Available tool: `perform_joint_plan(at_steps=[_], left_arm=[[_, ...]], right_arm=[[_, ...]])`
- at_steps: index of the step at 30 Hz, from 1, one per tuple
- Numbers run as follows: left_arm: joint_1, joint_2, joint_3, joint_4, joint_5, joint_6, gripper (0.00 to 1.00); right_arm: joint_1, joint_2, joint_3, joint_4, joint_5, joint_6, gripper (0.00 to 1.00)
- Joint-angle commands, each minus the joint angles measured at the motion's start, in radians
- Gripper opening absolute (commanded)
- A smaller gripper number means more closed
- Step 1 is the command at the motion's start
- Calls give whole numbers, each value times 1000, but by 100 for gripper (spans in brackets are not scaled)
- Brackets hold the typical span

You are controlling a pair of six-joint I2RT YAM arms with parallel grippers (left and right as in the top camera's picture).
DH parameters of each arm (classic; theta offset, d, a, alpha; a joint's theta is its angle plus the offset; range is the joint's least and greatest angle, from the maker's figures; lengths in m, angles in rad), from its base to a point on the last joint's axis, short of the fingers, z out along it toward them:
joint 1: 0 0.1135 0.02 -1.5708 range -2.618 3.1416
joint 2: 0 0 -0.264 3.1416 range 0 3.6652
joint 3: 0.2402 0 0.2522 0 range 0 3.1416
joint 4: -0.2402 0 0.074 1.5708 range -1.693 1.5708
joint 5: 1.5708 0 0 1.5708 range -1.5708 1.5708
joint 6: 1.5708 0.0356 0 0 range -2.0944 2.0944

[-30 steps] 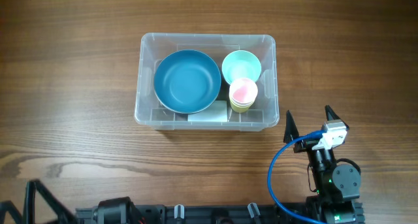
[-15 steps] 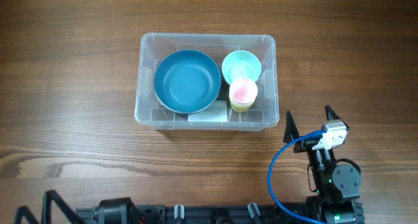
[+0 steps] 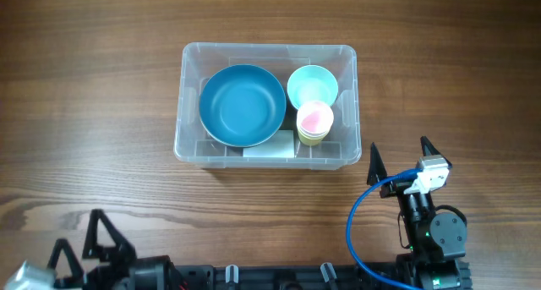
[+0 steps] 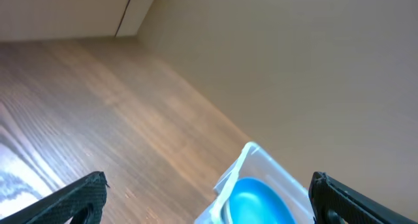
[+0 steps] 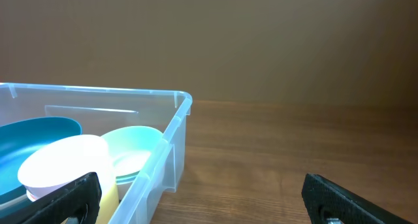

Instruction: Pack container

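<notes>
The clear container [image 3: 349,104] stands mid-table. Inside it lie a large blue bowl [image 3: 243,105], a mint bowl [image 3: 312,85] and a stack of cups with a pink one on top [image 3: 314,121]. My right gripper [image 3: 400,150] is open and empty, just off the container's front right corner [image 5: 177,123]. My left gripper [image 3: 78,235] is open and empty at the table's front left, far from the container. In the left wrist view the left gripper [image 4: 208,178] points toward the container's corner [image 4: 250,152] and the blue bowl [image 4: 256,201].
A white label [image 3: 270,144] shows at the container's front wall. A blue cable [image 3: 355,222] loops beside the right arm. Bare wooden table [image 3: 101,112] surrounds the container. A wall [image 4: 294,67] rises behind the table.
The left gripper has come further into the overhead view at the front left, shifting right and away from the edge. The right arm and the container's contents have not moved.
</notes>
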Motion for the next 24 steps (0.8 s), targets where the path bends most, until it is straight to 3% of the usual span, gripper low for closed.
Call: perform_joint_plan(at_steps=[1, 5, 15, 24], left_arm=[[-5, -13, -104, 81, 43, 4, 100], [-5, -13, -244, 243, 118, 4, 100], [-5, -14, -666, 850, 311, 5, 100], [-5, -14, -824, 963, 312, 122, 100]], right_arm=[[-5, -7, -9, 7, -16, -8, 100], [-5, -7, -9, 7, -16, -8, 100], [-5, -7, -9, 7, -16, -8, 100], [-5, -7, -9, 7, -16, -8, 100]])
